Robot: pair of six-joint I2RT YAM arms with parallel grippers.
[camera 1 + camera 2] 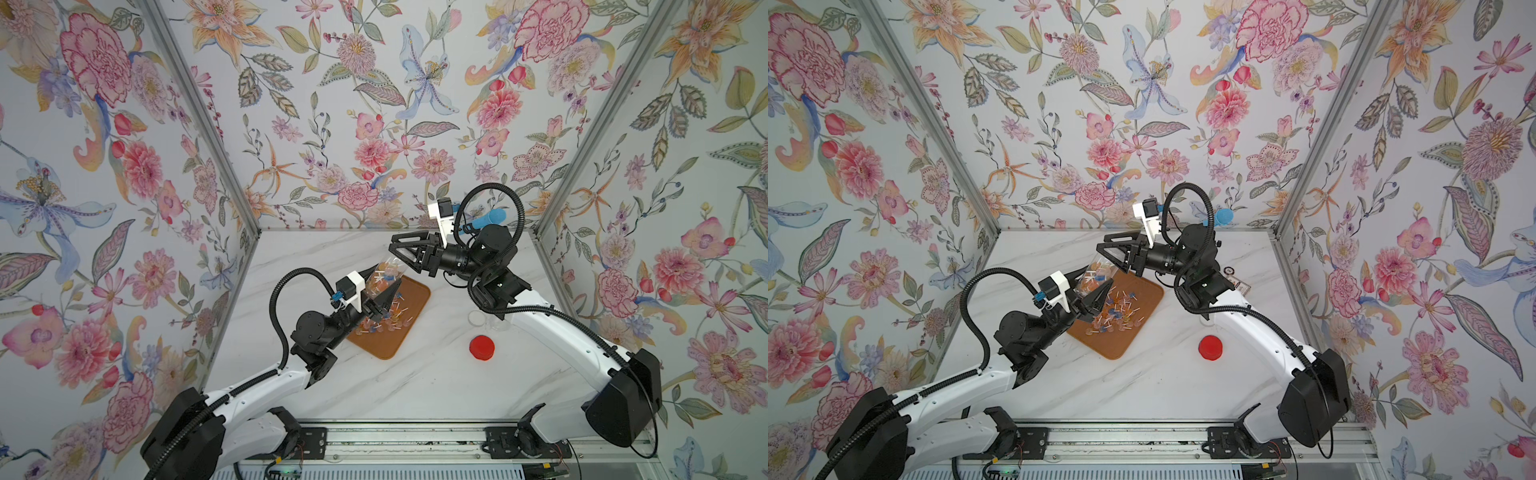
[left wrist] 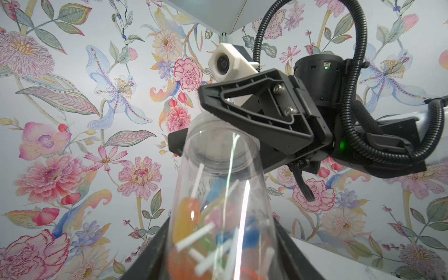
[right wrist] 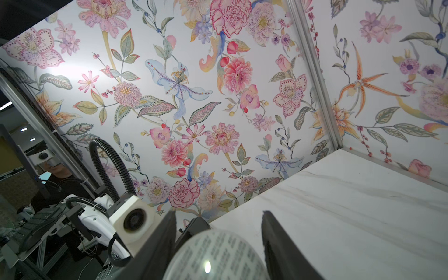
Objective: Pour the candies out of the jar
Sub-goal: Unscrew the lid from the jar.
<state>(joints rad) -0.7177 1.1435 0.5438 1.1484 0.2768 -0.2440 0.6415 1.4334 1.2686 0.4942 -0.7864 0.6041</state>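
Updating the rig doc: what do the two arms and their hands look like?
The left arm and right arm have white shell links and black joint housings. The left hand and right hand are black, each with two open-framed triangular fingers. Each wrist carries a white-cased camera and a looping black corrugated cable hose. A green light glows on the right wrist.

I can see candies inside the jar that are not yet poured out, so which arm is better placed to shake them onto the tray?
Left. The left gripper clamps the jar, tilted mouth-up toward the right gripper. The right gripper is only at its mouth end.
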